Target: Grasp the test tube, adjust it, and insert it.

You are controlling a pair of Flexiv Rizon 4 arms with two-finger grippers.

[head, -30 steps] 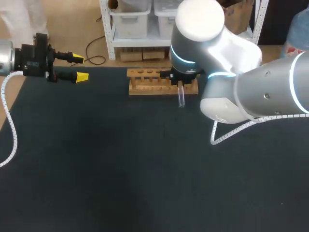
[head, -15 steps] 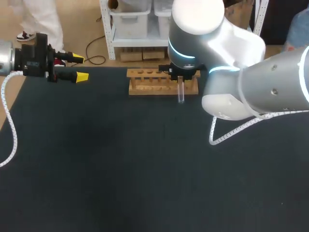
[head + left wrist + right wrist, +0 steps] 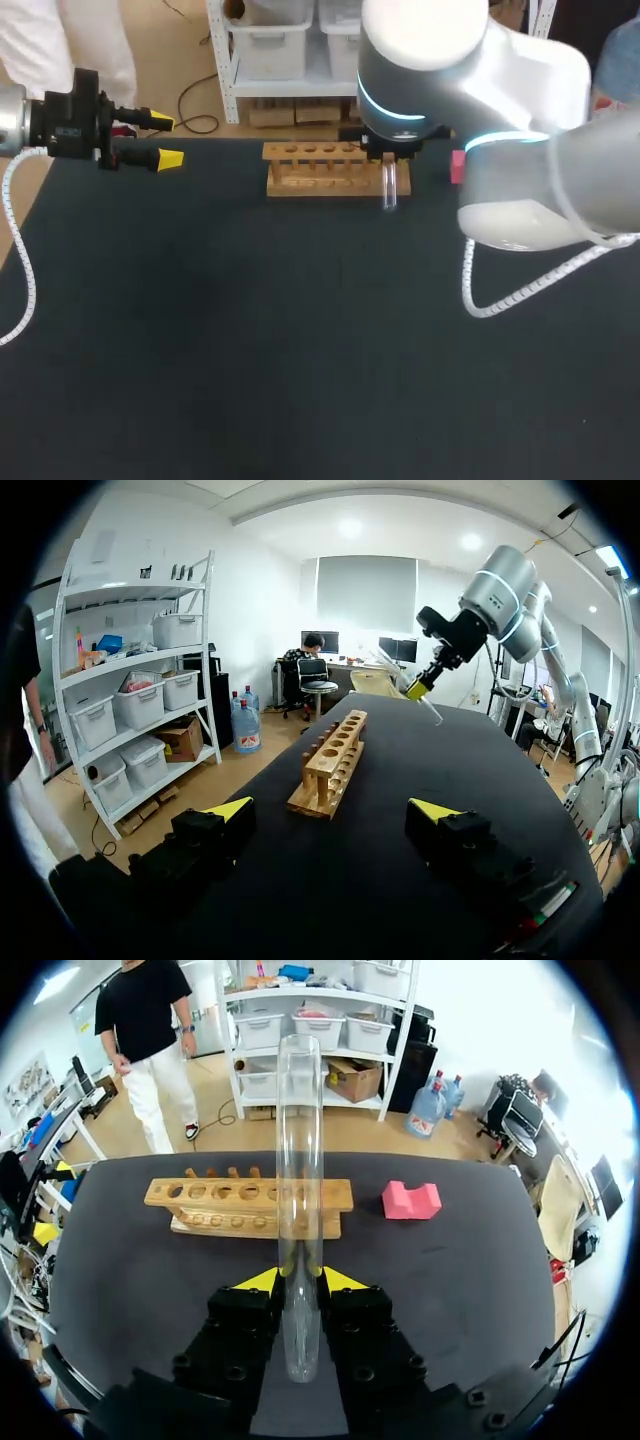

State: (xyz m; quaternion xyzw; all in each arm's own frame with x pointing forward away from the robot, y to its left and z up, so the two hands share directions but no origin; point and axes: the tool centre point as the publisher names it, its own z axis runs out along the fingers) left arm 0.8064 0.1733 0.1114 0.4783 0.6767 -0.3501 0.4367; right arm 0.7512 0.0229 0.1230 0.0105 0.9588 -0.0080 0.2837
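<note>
Black table (image 3: 250,330), matte, dark all over. Rack (image 3: 320,170) at 12 o'clock near far edge, holes in single row. Pink block (image 3: 458,166) at 1 o'clock, just beside rack's right end. Right gripper (image 3: 300,1278) clamped on tube (image 3: 300,1160); tube juts past yellow tips, in air over rack's right end, in no hole. Left gripper (image 3: 165,140) at 10 o'clock over table corner, fingers spread apart.

Right gripper (image 3: 389,160) holds the test tube (image 3: 389,192) tilted at the right end of the rack (image 3: 310,172); left gripper (image 3: 166,141) spread wide, well apart
</note>
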